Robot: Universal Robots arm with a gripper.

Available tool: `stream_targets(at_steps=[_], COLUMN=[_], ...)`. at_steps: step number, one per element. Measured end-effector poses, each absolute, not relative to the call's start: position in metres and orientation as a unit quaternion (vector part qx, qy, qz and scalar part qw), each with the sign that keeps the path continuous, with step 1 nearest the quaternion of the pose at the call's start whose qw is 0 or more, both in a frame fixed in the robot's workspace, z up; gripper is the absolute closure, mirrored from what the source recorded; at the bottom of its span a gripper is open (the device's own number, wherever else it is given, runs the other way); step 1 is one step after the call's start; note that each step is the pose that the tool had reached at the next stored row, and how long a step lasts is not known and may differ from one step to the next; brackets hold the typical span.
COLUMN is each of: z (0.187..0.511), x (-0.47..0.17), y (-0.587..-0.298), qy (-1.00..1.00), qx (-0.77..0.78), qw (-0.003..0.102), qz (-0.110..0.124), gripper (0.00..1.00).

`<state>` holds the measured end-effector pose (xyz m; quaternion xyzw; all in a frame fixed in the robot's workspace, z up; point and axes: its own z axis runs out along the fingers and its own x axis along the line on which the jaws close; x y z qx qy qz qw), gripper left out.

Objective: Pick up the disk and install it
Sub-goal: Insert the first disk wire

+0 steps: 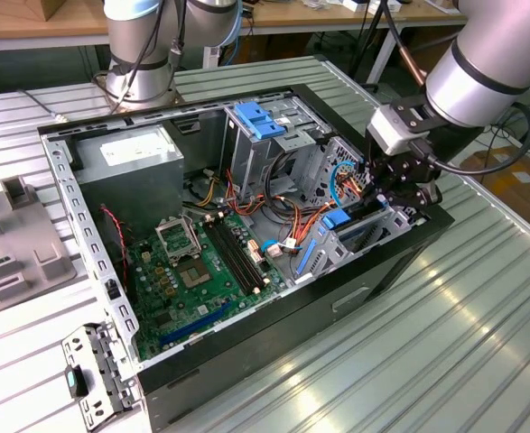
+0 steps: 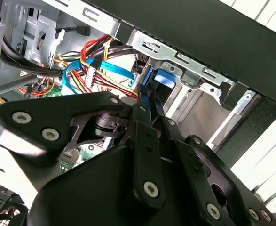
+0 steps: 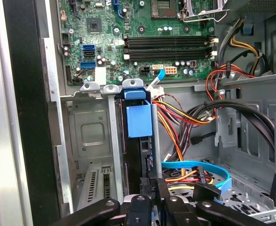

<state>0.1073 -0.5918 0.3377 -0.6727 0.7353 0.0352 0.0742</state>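
gripper (image 1: 393,191) pinching disk (image 3: 138,141) on edge | disk upright in metal bay (image 3: 88,136) (blue tab showing) | computer case (image 1: 246,347) open

A green circuit board (image 1: 188,271) lies inside a black computer case (image 1: 337,298) on a pale ribbed desk (image 1: 445,352). Red, yellow and orange wires (image 3: 175,117) cross a light-blue ribbon cable (image 3: 199,167). The disk (image 3: 138,120) shows a blue plastic edge. The arm (image 1: 490,54) is silver-grey; the gripper (image 2: 147,106) is black.
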Motion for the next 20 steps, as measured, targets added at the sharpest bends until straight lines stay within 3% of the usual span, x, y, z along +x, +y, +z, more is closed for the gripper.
stream_targets(at_steps=[7, 9, 11, 20], z=[0.337, 0.337, 0.3371, 0.3458], x=[0.1073, 0.1073, 0.1073, 0.1073], y=[-0.5918, -0.5918, -0.5918, -0.5918], qy=[0.735, 0.735, 0.735, 0.735], qx=[-0.673, -0.673, -0.673, -0.673], qw=[0.074, 0.074, 0.074, 0.075], qz=[0.035, 0.035, 0.035, 0.036], gripper=[0.82, 0.76, 0.63, 0.63])
